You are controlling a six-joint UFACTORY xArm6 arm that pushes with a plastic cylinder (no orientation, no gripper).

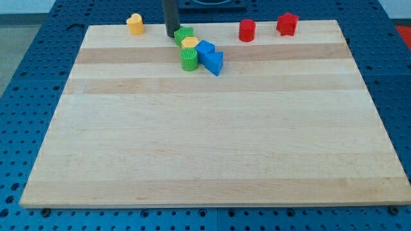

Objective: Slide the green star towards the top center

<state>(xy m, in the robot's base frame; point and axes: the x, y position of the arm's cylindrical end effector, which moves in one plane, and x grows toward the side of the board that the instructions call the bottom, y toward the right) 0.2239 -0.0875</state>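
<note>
The green star [185, 34] lies near the view's top centre of the wooden board [205, 141]. My tip [172, 34] stands just to its left, touching it or nearly so. A yellow hexagon-like block [190, 43] sits against the star's lower right side. A second green block [189, 60], rounded in shape, lies just below the yellow one.
Two blue blocks [205, 49] [214, 63] lie right of the yellow and green cluster. A red cylinder [247, 30] and a red star [287, 24] sit at the top right. An orange block [135, 24] sits at the top left edge.
</note>
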